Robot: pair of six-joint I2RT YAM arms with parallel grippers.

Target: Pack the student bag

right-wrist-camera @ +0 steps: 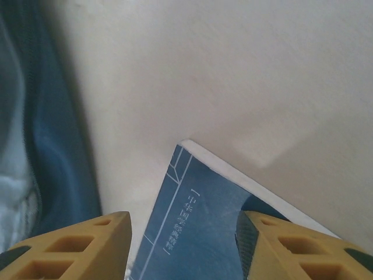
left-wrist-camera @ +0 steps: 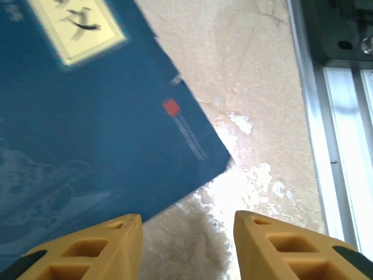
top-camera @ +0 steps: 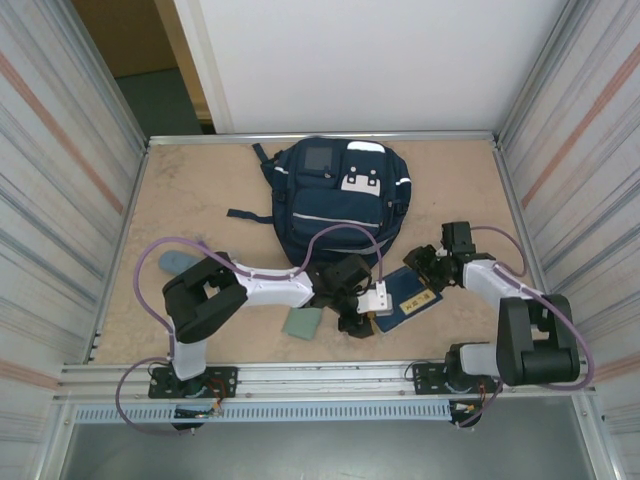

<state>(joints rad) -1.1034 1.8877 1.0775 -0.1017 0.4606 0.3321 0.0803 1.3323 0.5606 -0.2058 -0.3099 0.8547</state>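
Two grippers work over one flat dark blue book (top-camera: pixel 412 300) with a yellow label. It lies on the beige table (top-camera: pixel 200 200) at about 5 o'clock from the student bag (top-camera: pixel 335 200). The bag lies flat at 12 o'clock on the table, close to the back edge, with its straps trailing out toward 9 o'clock.

The left gripper (left-wrist-camera: pixel 186 245) has its yellow fingers spread apart and nothing between them. In its wrist view, a corner of the book points toward 3 o'clock just ahead of the gap. The book's lower edge runs down toward the left fingertip, and I cannot tell whether they touch. Bare table fills the stretch from 12 to 3 o'clock, up to the aluminium rail (left-wrist-camera: pixel 326 151).

The right gripper (right-wrist-camera: pixel 183 245) is also spread wide and grips nothing. Another corner of the book, showing a white page edge, sits between its fingers at 12 o'clock. The right finger hangs over the cover. The bag's blue fabric runs along the 9 o'clock side of that view, near the book but apart from it.

A grey-green square pad (top-camera: pixel 302 322) lies just at 9 o'clock of the left gripper. A blue-grey oval piece (top-camera: pixel 180 262) rests by the left arm's elbow. Open table lies at 9 and 3 o'clock of the bag, out to the corrugated side walls (top-camera: pixel 60 180).
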